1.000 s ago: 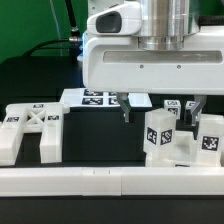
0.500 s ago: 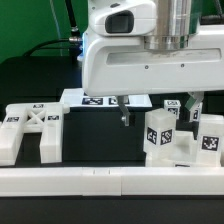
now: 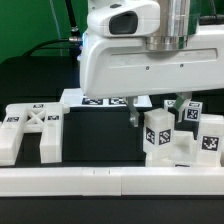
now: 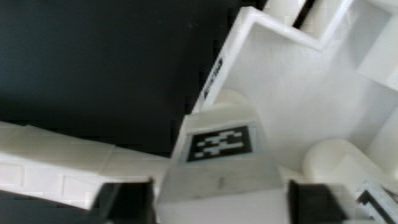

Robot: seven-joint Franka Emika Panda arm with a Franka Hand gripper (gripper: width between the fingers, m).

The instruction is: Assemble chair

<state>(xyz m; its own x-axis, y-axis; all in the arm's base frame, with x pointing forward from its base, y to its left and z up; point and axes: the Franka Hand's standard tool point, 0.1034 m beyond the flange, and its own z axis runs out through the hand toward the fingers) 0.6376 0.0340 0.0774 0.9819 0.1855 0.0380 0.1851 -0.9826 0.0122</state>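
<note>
On my feed the X-braced panel (image 3: 30, 132) lies flat at the exterior view's left, tags facing up, just behind the long white rail (image 3: 110, 181) that runs across the front. Right of it, further back, the marker board (image 3: 98, 100) sits partly under the arm (image 3: 140, 60).

Next comes the gripper (image 3: 152, 116) — its dark fingers (image 3: 133, 116) are closing in around the top of an upright leg block (image 3: 158, 138), not yet pinching it. My wrist view agrees: the same leg block (image 4: 222, 140), tag towards the camera, sits between the two fingertips (image 4: 125, 200), with the gripper (image 4: 222, 198) still closing towards its sides.

Two more tagged blocks stand near this one — a rear block (image 3: 190, 112) behind it and an end block (image 3: 212, 138) at the far right.
</note>
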